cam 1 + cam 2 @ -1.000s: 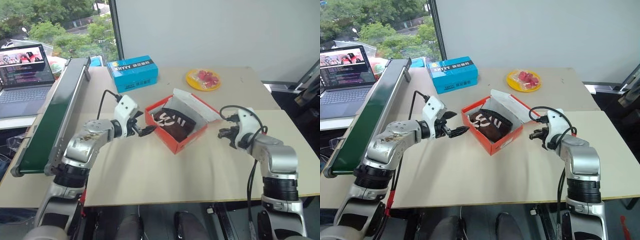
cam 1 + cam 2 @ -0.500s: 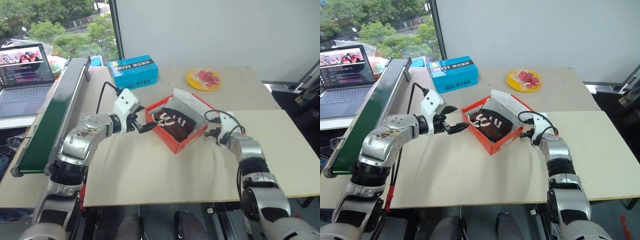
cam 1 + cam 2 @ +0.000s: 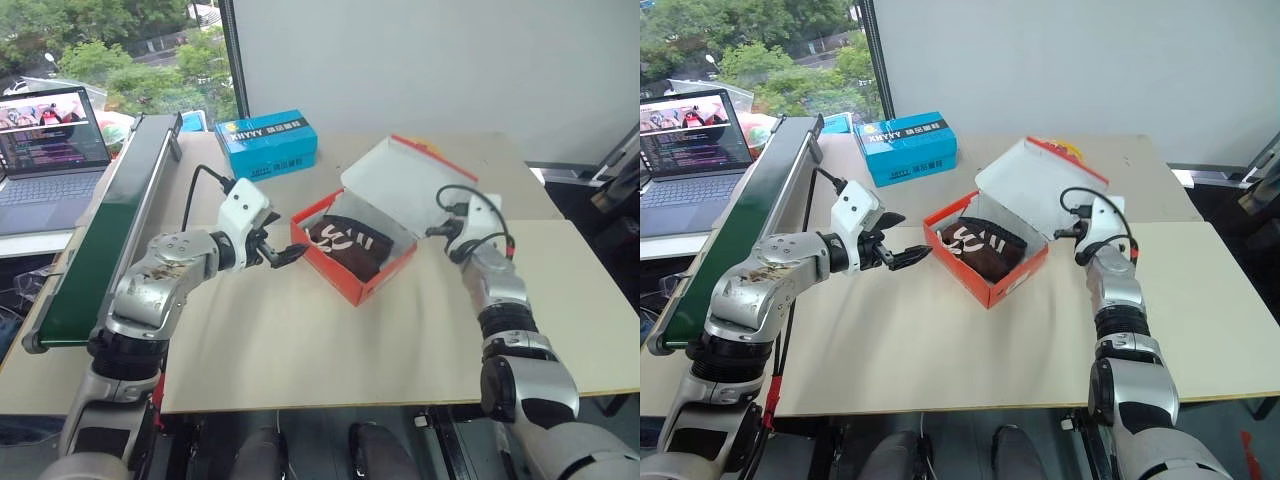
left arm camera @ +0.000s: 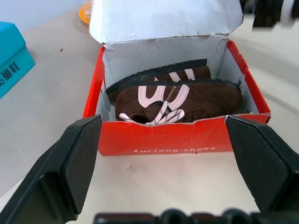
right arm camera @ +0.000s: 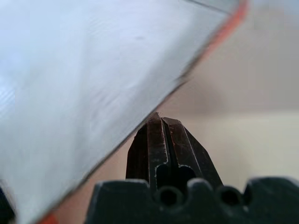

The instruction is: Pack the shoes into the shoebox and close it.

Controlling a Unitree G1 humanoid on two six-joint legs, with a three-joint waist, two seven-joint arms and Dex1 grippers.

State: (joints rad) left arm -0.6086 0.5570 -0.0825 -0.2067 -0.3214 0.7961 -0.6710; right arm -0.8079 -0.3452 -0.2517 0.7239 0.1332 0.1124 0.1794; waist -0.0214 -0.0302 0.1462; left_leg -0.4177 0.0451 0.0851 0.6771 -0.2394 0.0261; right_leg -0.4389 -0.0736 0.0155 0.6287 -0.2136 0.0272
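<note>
With both shoes (image 4: pixel 177 95) lying inside, the light, bendy lid (image 3: pixel 1025 185) at the shoebox's (image 3: pixel 985 280) two o'clock is resting against the closed right gripper (image 3: pixel 1077 232), best pushed near its free edge, while the left gripper (image 3: pixel 902 258) is gaping wide at nine o'clock.

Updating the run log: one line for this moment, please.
shoes: in shoebox | lid: raised, not shut | right gripper: jaws shut, under lid edge | left gripper: jaws open, beside box

Bright daylight, blurred right wrist view
</note>
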